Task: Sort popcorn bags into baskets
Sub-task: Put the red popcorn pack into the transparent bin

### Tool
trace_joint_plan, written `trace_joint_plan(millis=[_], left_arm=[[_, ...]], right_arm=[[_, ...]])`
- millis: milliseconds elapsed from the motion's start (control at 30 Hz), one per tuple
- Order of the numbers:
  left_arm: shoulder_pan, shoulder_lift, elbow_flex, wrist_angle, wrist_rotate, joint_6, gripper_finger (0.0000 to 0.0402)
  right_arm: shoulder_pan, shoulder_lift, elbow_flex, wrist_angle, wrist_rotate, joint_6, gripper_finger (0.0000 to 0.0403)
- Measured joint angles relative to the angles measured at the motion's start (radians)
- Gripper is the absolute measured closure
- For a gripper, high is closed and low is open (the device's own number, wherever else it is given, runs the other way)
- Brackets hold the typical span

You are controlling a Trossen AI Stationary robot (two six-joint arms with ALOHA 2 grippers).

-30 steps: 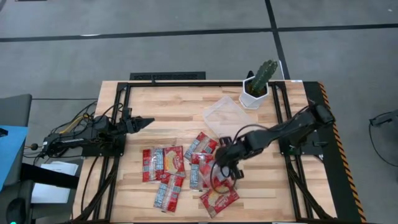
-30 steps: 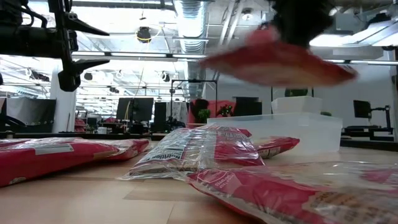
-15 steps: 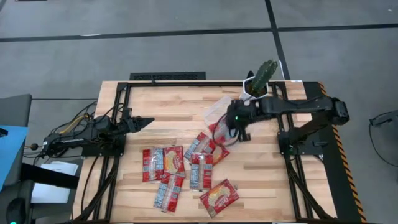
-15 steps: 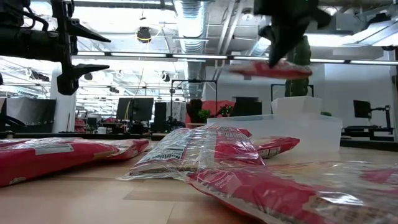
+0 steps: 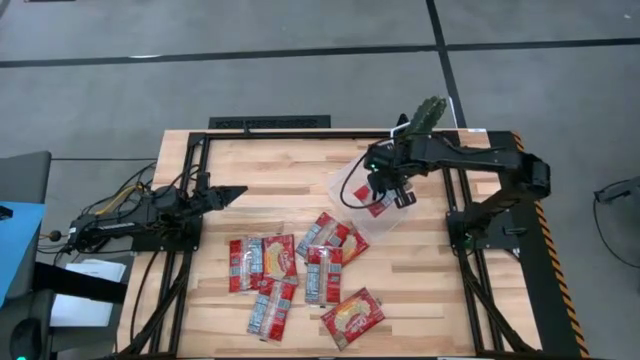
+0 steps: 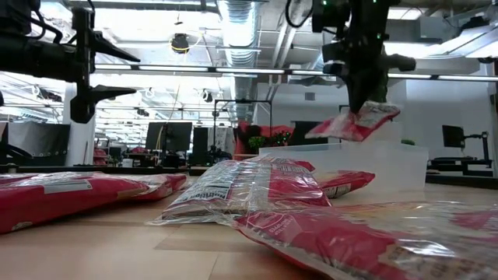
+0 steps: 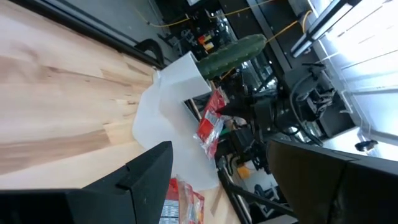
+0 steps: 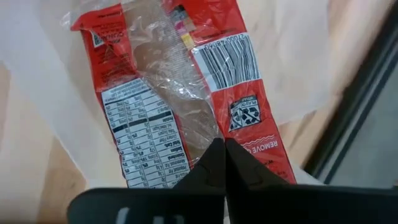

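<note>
My right gripper [image 5: 385, 188] hangs over the clear tray [image 5: 346, 178], shut on one red-and-white popcorn bag [image 5: 378, 204]. The low view shows that bag [image 6: 354, 123] tilted just above the tray's wall [image 6: 389, 167]. Several other bags lie flat on the wood near the table's middle: one pair [image 5: 262, 258], a few closer to the tray [image 5: 325, 235], two toward the near edge [image 5: 352, 316]. My left gripper [image 5: 238, 192] is open, held above the table's left side, away from the bags. My right gripper pinches the bag between its two shut fingers on its printed back side [image 8: 217, 134], between the nutrition panel and the red barcode panel. The fingers point down from above. The bag is lifted clear and hangs tilted below them, over the tray.
A white pot with a green cactus [image 5: 420, 125] stands at the far edge, just beyond the tray. Black frame rails run along the table's left and right sides. Bare wood lies between the left gripper and the tray.
My right gripper has carried the bag up from the cluster of bags near the table's middle toward the far edge, to above the tray. The bag, level and higher half a second ago, now hangs lower and tilted.
</note>
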Motion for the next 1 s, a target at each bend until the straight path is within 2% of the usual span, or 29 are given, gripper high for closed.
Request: trace_joint_plan(millis=[300, 533, 767, 1000], left_arm=[[0.000, 0.000, 0.000, -0.031, -0.053, 0.004, 0.0153], [0.000, 0.000, 0.000, -0.032, -0.058, 0.011, 0.0153], [0.000, 0.000, 0.000, -0.032, -0.057, 0.011, 0.0153], [0.000, 0.000, 0.000, -0.041, -0.063, 0.011, 0.0153]], right_arm=[[0.042, -0.001, -0.123, 0.045, -0.056, 0.008, 0.0396], [0.068, -0.001, -0.174, 0.141, -0.080, 0.024, 0.0370], [0.066, -0.002, -0.219, 0.158, -0.081, 0.024, 0.0365], [0.066, -0.002, -0.252, 0.164, -0.128, 0.024, 0.0351]])
